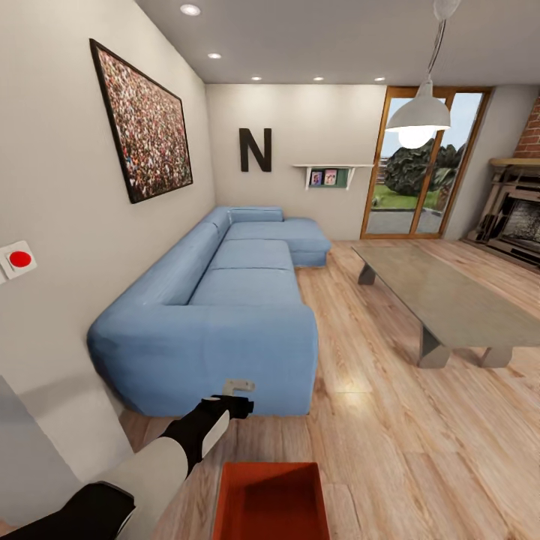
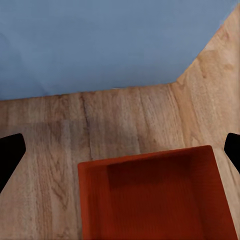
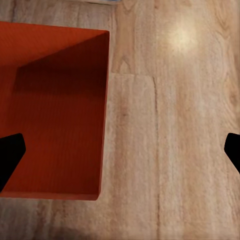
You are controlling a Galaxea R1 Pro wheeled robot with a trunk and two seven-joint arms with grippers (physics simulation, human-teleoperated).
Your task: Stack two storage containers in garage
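1. Indoors, living room: one orange-red bin (image 1: 271,501) sits on the wood floor (image 1: 420,450), at the bottom of the head view, just in front of the blue sofa (image 1: 225,315) end.
2. Bin is open-topped and looks empty; its near edge is cut off by the frame.
3. Left arm reaches forward over the floor, left gripper (image 1: 238,397) between the sofa front and the bin, above and apart from the bin.
4. Left wrist view: bin (image 2: 157,200) below, sofa (image 2: 100,45) beyond, dark fingertips (image 2: 10,155) at both picture edges, so jaws wide, holding nothing.
5. Right wrist view: bin (image 3: 52,110) to one side on the planks (image 3: 170,125), fingertips (image 3: 9,155) at both edges, jaws wide, nothing between them; height over the bin is hard to judge.
6. Grey low table (image 1: 442,296) stands right of the sofa, well apart from the bin.
7. Glass doors (image 1: 420,172) at the far wall, brick fireplace (image 1: 517,210) at far right.
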